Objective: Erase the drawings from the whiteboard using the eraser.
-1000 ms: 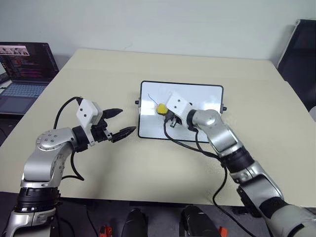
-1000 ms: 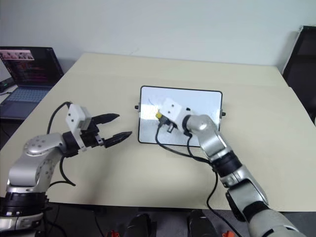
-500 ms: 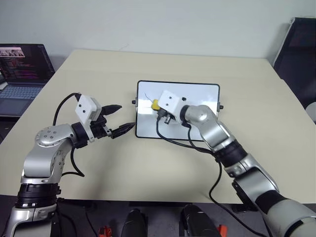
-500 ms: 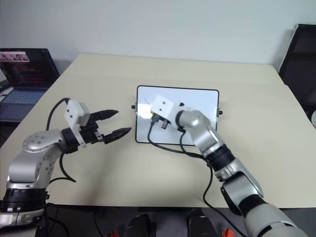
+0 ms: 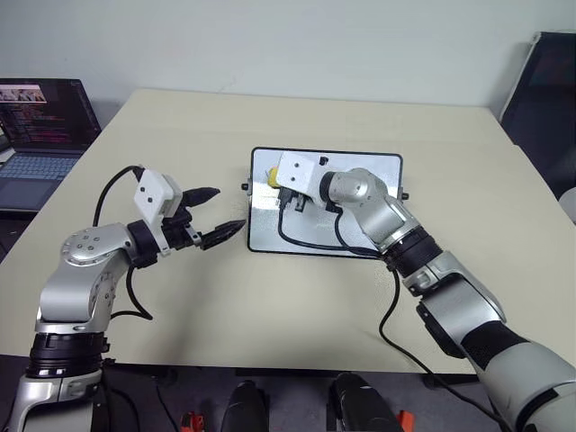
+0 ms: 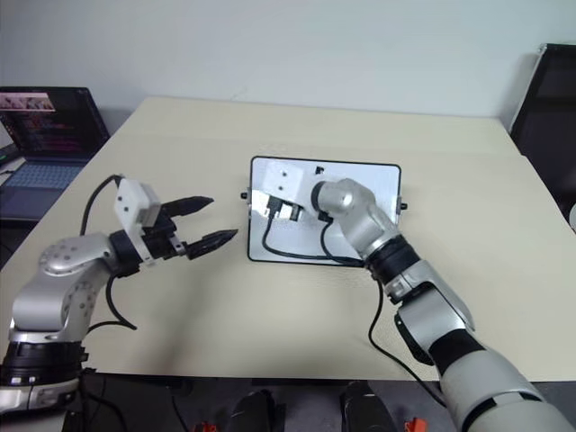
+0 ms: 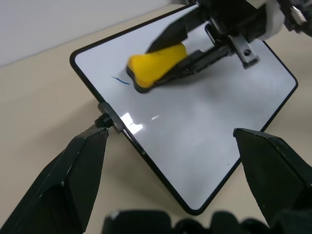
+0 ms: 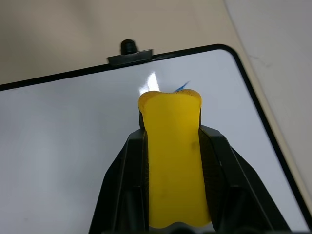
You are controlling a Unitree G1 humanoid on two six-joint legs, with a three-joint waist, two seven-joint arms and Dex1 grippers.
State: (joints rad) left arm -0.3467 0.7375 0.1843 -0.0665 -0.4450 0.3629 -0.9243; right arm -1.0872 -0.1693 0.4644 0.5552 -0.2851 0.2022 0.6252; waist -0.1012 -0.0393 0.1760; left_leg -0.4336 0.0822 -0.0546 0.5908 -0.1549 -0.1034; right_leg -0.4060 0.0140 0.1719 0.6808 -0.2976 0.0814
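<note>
The right claw [image 8: 170,141] squeezes the small yellow block eraser [image 8: 173,165] tight, its tip beside a blue line [image 7: 120,80] on the shiny white black-framed whiteboard [image 7: 195,146]. The left claw [image 5: 220,216] is open.

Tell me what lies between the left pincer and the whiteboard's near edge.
Bare table. In the left eye view, nothing sits between the open left pincer and the whiteboard; its side knob faces the pincer.

A beige table [image 5: 270,117] stands before a plain pale wall [image 5: 288,40]. At far left, an open laptop [image 5: 40,121] with a lit screen. At far right, a black chair [image 5: 544,85].
</note>
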